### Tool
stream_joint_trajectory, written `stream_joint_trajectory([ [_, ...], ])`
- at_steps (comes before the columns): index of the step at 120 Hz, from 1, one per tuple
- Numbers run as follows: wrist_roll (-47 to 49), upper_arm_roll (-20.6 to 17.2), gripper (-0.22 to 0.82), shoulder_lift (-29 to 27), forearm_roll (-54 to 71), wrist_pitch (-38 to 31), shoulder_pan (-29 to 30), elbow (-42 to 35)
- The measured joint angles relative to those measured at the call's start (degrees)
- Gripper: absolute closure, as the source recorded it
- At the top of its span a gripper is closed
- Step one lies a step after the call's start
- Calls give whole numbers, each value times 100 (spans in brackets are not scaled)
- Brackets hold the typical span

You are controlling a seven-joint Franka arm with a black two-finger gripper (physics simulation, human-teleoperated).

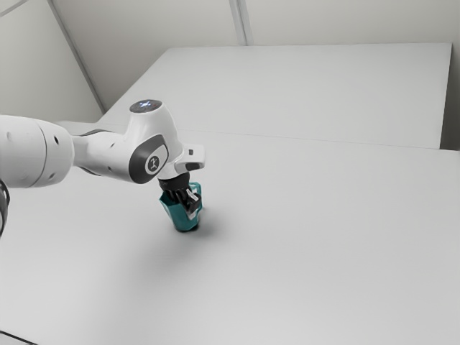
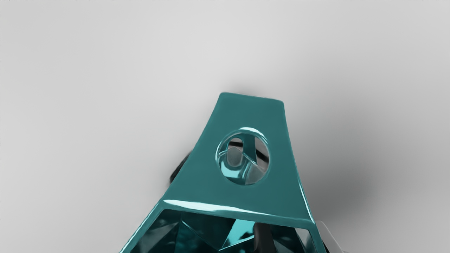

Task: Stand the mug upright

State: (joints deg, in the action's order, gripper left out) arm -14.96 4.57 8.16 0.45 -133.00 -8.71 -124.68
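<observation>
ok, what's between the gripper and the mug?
Nothing, no gap: the exterior view has the gripper down at the mug, and the wrist view shows a black part of it inside.

Mug (image 2: 253, 116) cut off at the wrist view's edge, arm (image 1: 108, 153) at the exterior view's left edge.

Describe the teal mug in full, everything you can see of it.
The mug is teal and glossy, perhaps glazed or metallic, with a faceted inside. From its rim juts a flat, tapering part with a round hole, probably the handle. Its opening faces up and its narrower bottom is down, near the table; I cannot tell whether it leans slightly or bears its weight there. The end effector is at its rim, partly inside the opening.
</observation>
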Motion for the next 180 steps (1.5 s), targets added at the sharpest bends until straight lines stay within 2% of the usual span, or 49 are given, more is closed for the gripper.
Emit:
stream_joint_trajectory([
  [36,-40,0,46,-19,-20,2,-8,3],
  [56,-56,-1,41,-59,-44,3,-18,12],
  [147,-59,-26,36,-869,-44,120,-129,30],
  [163,-22,-58,33,-1030,-54,472,-121,441],
  [180,64,-73,22,-833,-81,1060,-121,1243],
])
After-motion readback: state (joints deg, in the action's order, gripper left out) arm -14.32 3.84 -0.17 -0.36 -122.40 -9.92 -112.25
